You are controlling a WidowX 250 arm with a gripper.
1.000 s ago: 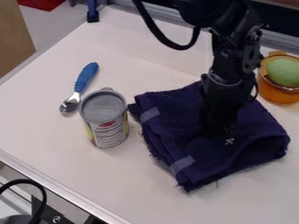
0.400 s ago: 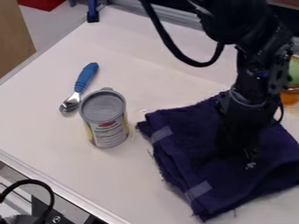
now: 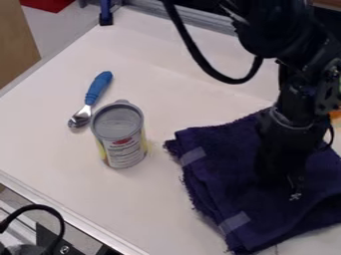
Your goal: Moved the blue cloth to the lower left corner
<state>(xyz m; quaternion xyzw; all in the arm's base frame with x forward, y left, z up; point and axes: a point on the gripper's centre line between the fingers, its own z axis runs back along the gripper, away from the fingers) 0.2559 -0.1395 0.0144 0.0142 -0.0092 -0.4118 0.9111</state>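
The black gripper (image 3: 286,184) hangs from the upper right, its lower end down against the middle of the folded cloth. Dark against dark, its fingertips blend into the fabric. The dark blue cloth (image 3: 226,184) lies on the white table at the lower right, with two pale strips along its left side. Its right part runs to the view's edge, and the gripper covers some of its middle.
A grey-topped can (image 3: 120,137) stands left of the cloth. Behind it lies a blue-handled spoon (image 3: 97,89). The white table (image 3: 60,164) has a metal front edge at lower left. Part of an orange bowl (image 3: 335,114) shows at right.
The gripper and the cloth have shifted together toward the right and front of the view. The bowl is now mostly hidden by the arm. The can and spoon have stayed put.
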